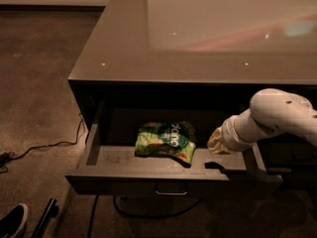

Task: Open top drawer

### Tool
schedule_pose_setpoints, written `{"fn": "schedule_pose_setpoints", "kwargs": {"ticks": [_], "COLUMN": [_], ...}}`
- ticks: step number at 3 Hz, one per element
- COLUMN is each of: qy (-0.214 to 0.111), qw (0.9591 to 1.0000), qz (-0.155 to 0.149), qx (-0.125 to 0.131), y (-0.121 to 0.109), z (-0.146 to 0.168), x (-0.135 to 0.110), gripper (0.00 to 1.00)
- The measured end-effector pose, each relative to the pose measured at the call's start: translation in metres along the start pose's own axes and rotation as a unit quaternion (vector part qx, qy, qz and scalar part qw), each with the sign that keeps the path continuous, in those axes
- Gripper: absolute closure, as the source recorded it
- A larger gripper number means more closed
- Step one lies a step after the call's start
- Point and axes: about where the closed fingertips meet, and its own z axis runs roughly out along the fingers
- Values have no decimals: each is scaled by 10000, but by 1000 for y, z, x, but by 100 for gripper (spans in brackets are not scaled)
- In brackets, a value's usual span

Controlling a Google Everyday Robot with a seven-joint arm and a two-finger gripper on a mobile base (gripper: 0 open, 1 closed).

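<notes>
The top drawer (119, 182) stands pulled out from under the counter, its small loop pull (171, 190) at the centre of the flat front. A green snack bag (166, 140) lies inside it. My white arm (277, 115) comes in from the right. Its cream wrist (220, 142) reaches down into the drawer's right end. My cream gripper (220, 165) sits low at the inside of the drawer front, right of the pull.
A glossy counter top (198, 33) overhangs the drawer's back. A cable (44, 147) runs across the carpet at left. A shoe (12, 222) and a dark bar (44, 217) lie at bottom left. Another drawer stack shows partly behind my arm at right.
</notes>
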Motion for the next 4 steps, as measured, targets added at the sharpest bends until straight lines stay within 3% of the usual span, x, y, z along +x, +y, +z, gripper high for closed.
{"fn": "schedule_pose_setpoints", "kwargs": {"ticks": [1, 2, 4], "qy": [134, 191, 310], "qw": [9998, 9991, 9979], "qz": [7, 127, 271], "qx": [-166, -370, -503], "y": [14, 43, 75], "z": [6, 12, 5], "x": [6, 16, 24], "gripper": [100, 100, 100]}}
